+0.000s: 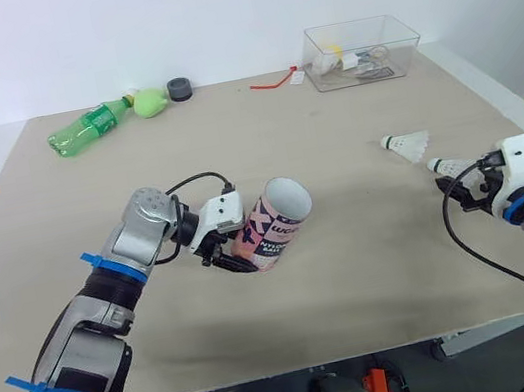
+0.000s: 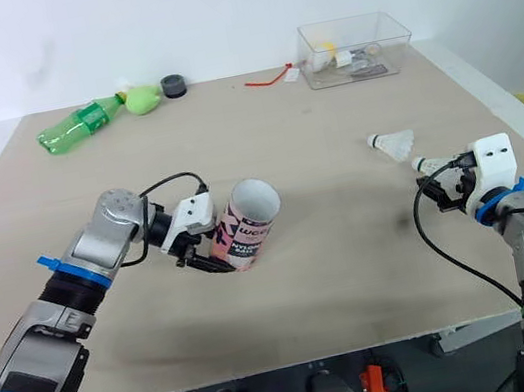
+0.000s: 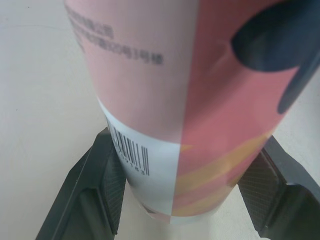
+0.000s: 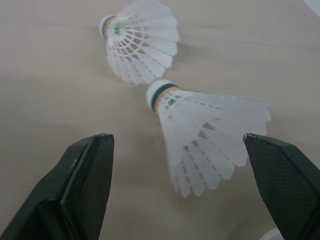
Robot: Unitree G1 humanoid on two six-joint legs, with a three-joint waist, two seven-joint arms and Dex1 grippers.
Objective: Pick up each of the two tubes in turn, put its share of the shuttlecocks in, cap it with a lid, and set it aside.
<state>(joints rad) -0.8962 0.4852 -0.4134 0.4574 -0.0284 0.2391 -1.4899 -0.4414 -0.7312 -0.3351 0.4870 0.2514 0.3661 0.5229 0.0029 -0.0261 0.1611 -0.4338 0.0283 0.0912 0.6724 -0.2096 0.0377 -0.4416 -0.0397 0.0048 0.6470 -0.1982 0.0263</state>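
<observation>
Left tool (image 1: 222, 253) clamps the pink tube (image 1: 271, 220) near its base, tilted over the bench (image 1: 378, 277); right tool (image 4: 176, 142) stands spread astride the nearer shuttlecock (image 4: 205, 135); risks: closing on the feather skirt would crush it; the low grip may let the tube pivot.

Pink tube (image 1: 272, 223) tilted with its mouth open; two white shuttlecocks (image 4: 142, 42) lie loose at the right.
The tube has dark and orange patches and a white barcoded band near its base, where the left gripper's (image 1: 226, 253) fingers (image 3: 107, 185) clamp it. Both feathered shuttlecocks lie on their sides on the tabletop (image 1: 356, 271), close together, green-banded corks pointing left.
</observation>
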